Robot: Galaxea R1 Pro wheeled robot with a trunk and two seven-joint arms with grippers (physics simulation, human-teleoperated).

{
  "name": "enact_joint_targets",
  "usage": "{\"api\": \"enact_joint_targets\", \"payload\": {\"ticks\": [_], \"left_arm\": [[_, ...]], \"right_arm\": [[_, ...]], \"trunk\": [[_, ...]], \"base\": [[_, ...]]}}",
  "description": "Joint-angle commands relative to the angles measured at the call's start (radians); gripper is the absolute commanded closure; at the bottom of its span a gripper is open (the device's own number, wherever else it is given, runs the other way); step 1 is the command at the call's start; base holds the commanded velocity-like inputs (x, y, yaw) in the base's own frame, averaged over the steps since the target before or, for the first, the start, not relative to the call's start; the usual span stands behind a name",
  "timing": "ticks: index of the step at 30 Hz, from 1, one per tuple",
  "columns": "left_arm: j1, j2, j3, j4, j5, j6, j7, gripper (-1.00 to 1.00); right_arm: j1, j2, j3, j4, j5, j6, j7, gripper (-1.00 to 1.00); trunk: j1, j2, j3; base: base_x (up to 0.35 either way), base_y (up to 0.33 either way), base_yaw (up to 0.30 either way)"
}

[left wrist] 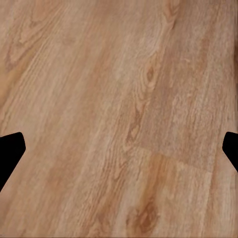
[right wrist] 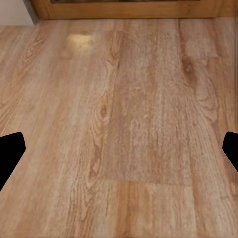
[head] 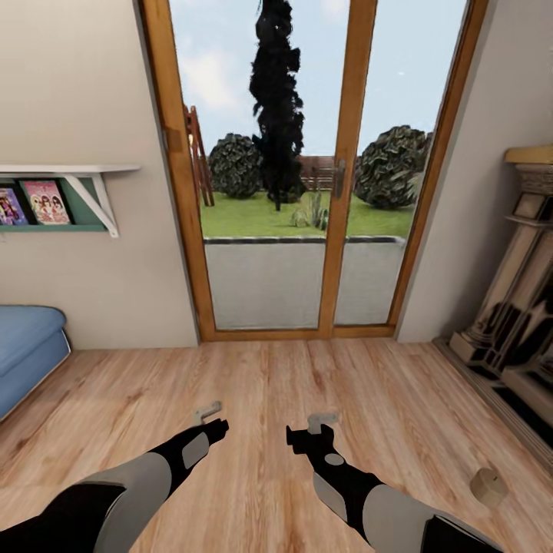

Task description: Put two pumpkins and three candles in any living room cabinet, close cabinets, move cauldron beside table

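Observation:
One candle [head: 488, 487], a stubby tan cylinder, lies on the living room's plank floor [head: 269, 384] at the lower right, to the right of my right arm. My left gripper [head: 209, 415] and right gripper [head: 322, 424] hover side by side well above bare floor, both open and empty. In the left wrist view the left gripper [left wrist: 119, 153] has its black fingertips [left wrist: 11, 148] spread wide over wood planks. The right gripper [right wrist: 119, 153] looks the same, its fingertips [right wrist: 11, 148] far apart. The pumpkins, cabinet, cauldron and table are out of view.
Wood-framed glass doors [head: 338, 177] stand straight ahead, shut, with a garden behind. An ornate stone fireplace surround [head: 522, 307] lines the right wall. A blue sofa [head: 27, 346] sits at the left under a wall shelf [head: 65, 196] with books.

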Motion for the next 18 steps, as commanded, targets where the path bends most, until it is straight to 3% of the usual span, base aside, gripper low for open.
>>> {"api": "enact_joint_targets", "payload": {"ticks": [1, 8, 18], "left_arm": [[0.0, 0.0, -0.003, -0.001, 0.005, 0.001, 0.004, -1.0], [0.0, 0.0, -0.003, -0.001, 0.005, 0.001, 0.004, -1.0], [0.0, 0.0, -0.003, -0.001, 0.005, 0.001, 0.004, -1.0]], "right_arm": [[-0.001, 0.0, 0.009, 0.0, -0.008, -0.003, -0.005, -1.0], [-0.001, 0.0, 0.009, 0.0, -0.008, -0.003, -0.005, -1.0], [-0.001, 0.0, 0.009, 0.0, -0.008, -0.003, -0.005, -1.0]], "trunk": [[0.0, 0.0, 0.0], [0.0, 0.0, 0.007], [0.0, 0.0, 0.009]], "base": [[0.129, 0.031, -0.161], [0.112, 0.01, -0.151], [0.114, 0.069, -0.03]]}}
